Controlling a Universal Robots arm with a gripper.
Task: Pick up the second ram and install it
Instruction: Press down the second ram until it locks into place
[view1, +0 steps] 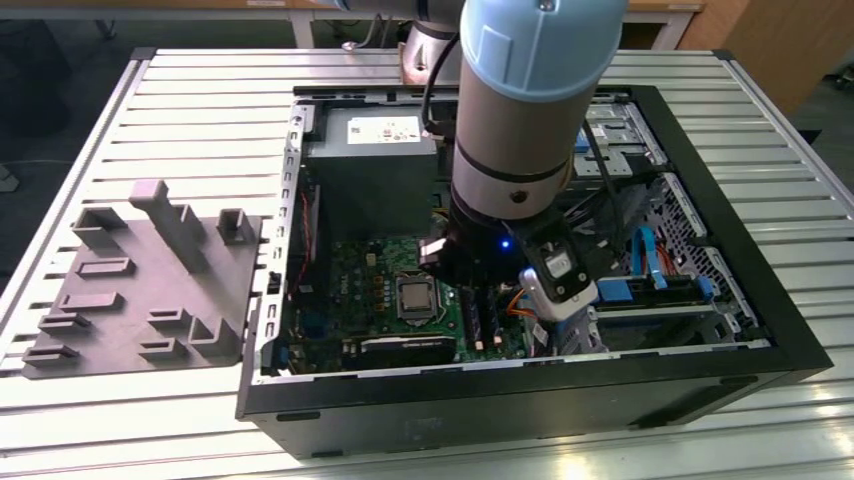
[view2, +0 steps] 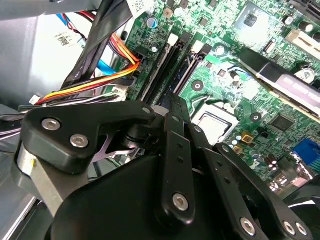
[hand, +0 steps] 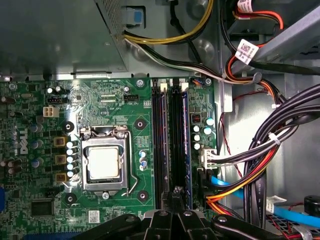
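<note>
- The arm's black gripper (view1: 467, 285) is hanging low inside the open black computer case (view1: 534, 410), right of centre in the exterior view. It is sitting over the green motherboard (hand: 115, 100).
- In both wrist views the gripper (hand: 176, 195) (view2: 172, 107) is sitting at one end of the long black plastic memory slots (hand: 160, 150), just beside the silver processor socket (hand: 103, 162).
- The second ram (hand: 186, 150), a slim dark bluish-green stick, appears to be standing on edge in the slot row. It is on the side towards the bundle of orange, black and white cables (hand: 250, 165). In the second wrist view it (view2: 182, 75) is showing as a thin bluish edge running away from the gripper.
- The pincer is shut, but whether it is clamped on the stick cannot be told; its own linkage is hiding the contact.
- The grey moulded holder tray (view1: 140, 290), at the exterior view's left on the slatted table, is showing no stick in its pockets.
- Judging by this, the pick-up looks done and the seating step is in hand.
- Seating would be calling for a straight downward push, with the stick staying square in its slot until the white end latches (hand: 184, 86) close.
</note>
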